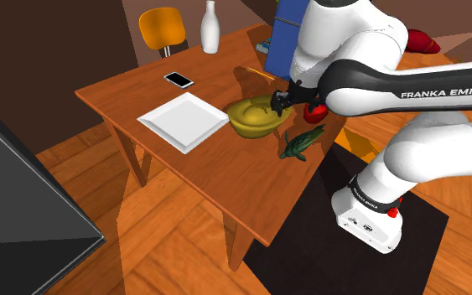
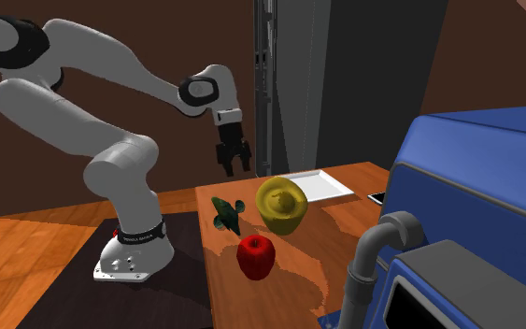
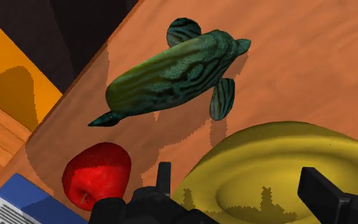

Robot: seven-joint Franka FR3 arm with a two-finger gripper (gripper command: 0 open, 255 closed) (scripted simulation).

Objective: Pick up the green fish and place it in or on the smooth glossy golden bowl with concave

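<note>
The end effector [image 1: 280, 103] hung over the golden bowl [image 1: 255, 117], fingers apart and empty. Just beside the bowl, near the surface's [image 1: 217, 168] stand-side edge, lay the green fish [image 1: 299, 144]. Its long axis slanted nearly along the fingers' opening line, so a wrist turn looked necessary.

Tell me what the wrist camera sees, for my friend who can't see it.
A striped green fish lies on the wooden table near its edge. Two black fingers stand apart, empty, over a golden bowl, with a red apple beside it.
</note>
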